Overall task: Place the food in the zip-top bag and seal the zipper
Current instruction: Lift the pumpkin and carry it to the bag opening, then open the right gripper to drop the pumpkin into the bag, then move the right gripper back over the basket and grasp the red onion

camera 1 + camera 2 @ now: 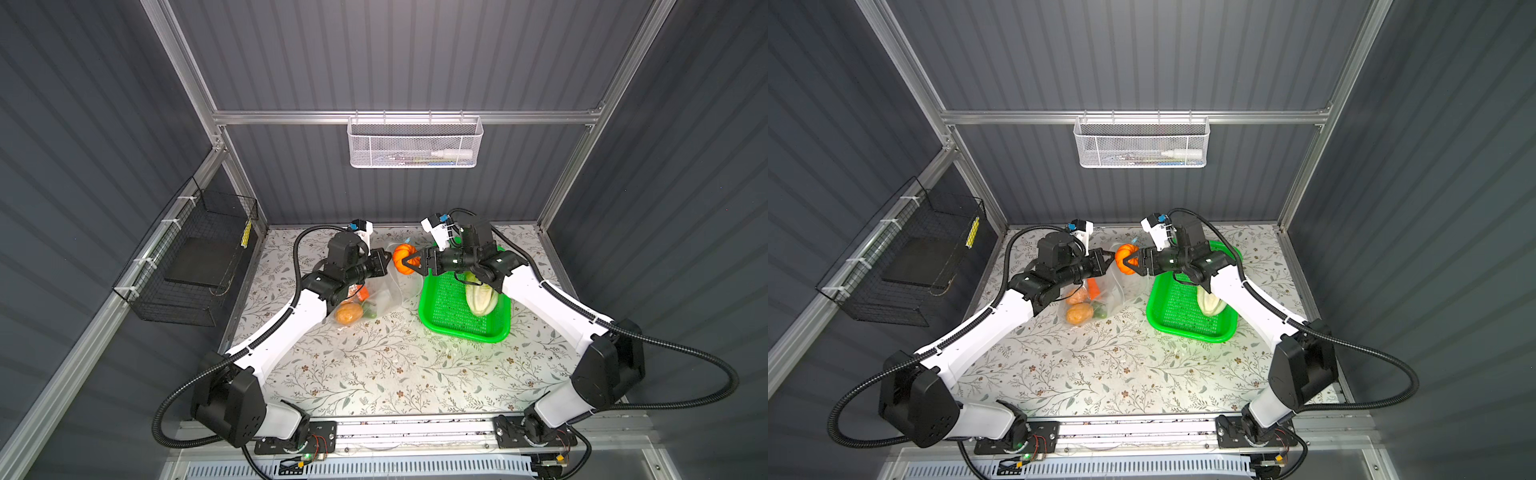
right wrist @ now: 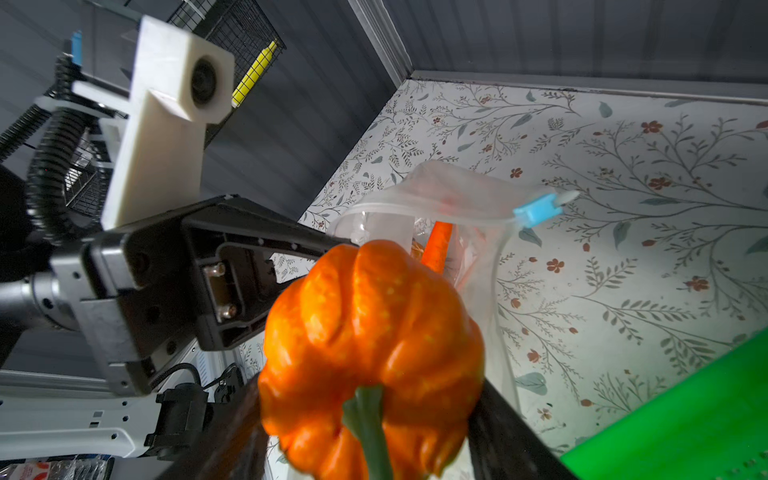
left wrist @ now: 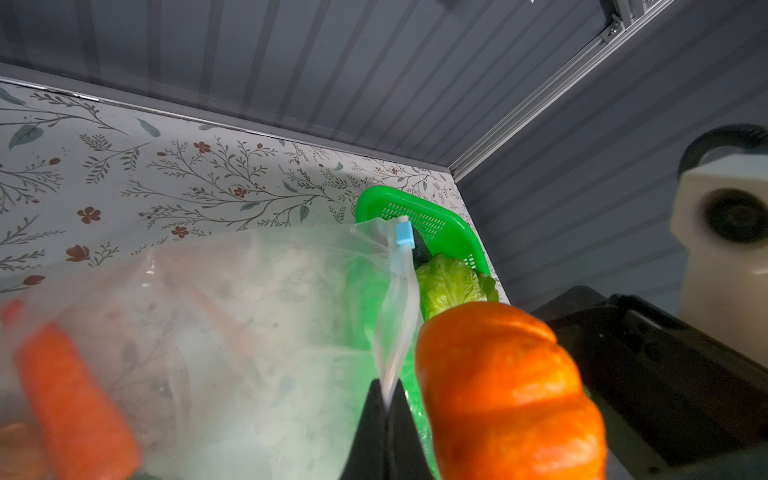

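My right gripper (image 1: 409,262) (image 2: 365,428) is shut on the small orange pumpkin (image 1: 403,257) (image 1: 1125,258) (image 2: 374,332), which it holds in the air at the mouth of the zip-top bag (image 1: 384,293) (image 1: 1119,291) (image 3: 249,332). My left gripper (image 1: 387,259) (image 3: 386,401) is shut on the bag's mouth edge and holds it up. The zipper's light-blue slider tab (image 3: 404,235) (image 2: 536,210) sits at the far end of the mouth. Inside the bag lie a carrot (image 3: 75,399) (image 2: 436,245) and a potato-like lump (image 1: 348,312) (image 1: 1079,313). The napa cabbage (image 1: 480,299) (image 1: 1210,305) lies in the green basket (image 1: 465,334) (image 1: 1187,330).
The green basket stands right of the bag, under my right arm. A white mesh basket (image 1: 413,145) hangs on the back wall, and a black wire basket (image 1: 187,266) on the left wall. The front half of the flowered tabletop (image 1: 395,374) holds nothing.
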`<move>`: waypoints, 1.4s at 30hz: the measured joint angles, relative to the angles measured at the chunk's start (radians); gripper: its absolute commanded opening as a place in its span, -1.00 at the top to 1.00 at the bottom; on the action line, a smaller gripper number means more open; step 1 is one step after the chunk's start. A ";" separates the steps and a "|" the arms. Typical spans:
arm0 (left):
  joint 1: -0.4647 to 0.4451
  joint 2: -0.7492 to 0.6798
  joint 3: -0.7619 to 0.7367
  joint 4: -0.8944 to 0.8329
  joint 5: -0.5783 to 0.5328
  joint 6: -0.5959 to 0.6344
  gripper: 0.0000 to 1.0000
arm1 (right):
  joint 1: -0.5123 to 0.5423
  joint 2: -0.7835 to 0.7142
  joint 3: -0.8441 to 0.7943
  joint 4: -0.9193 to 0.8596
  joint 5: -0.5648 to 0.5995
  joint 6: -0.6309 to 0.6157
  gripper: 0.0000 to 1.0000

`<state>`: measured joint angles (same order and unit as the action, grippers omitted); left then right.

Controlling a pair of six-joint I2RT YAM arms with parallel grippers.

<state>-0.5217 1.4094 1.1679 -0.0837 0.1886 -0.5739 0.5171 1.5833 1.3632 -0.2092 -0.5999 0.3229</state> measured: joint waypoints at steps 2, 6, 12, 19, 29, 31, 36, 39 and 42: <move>0.000 -0.002 0.000 -0.001 0.000 0.000 1.00 | 0.000 0.011 -0.014 0.003 0.002 0.007 -0.13; 0.000 -0.011 0.000 -0.001 0.000 0.000 1.00 | 0.000 0.030 -0.034 0.002 0.023 0.010 -0.12; 0.000 -0.014 0.000 0.003 0.024 0.000 1.00 | 0.012 0.064 -0.020 -0.030 0.114 -0.016 -0.15; -0.001 -0.014 0.005 0.011 0.049 -0.007 1.00 | 0.074 0.135 0.066 -0.069 0.211 -0.043 -0.29; -0.001 -0.014 0.010 0.010 0.029 -0.014 1.00 | 0.079 0.175 0.107 -0.079 0.245 -0.040 -0.77; -0.001 -0.014 0.010 0.011 0.020 -0.015 1.00 | 0.079 0.172 0.108 -0.079 0.247 -0.043 -0.79; -0.001 -0.014 0.010 0.011 0.008 -0.022 1.00 | 0.079 0.137 0.108 -0.080 0.249 -0.043 -0.79; -0.001 -0.014 0.010 0.011 0.003 -0.025 1.00 | 0.072 0.094 0.106 -0.080 0.249 -0.047 -0.78; -0.001 -0.014 0.010 0.010 -0.005 -0.026 1.00 | 0.050 0.037 0.094 -0.077 0.249 -0.064 -0.78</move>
<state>-0.5228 1.3952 1.1774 -0.0734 0.1837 -0.5995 0.5674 1.6207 1.4570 -0.2863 -0.3511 0.2592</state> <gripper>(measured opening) 0.045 0.891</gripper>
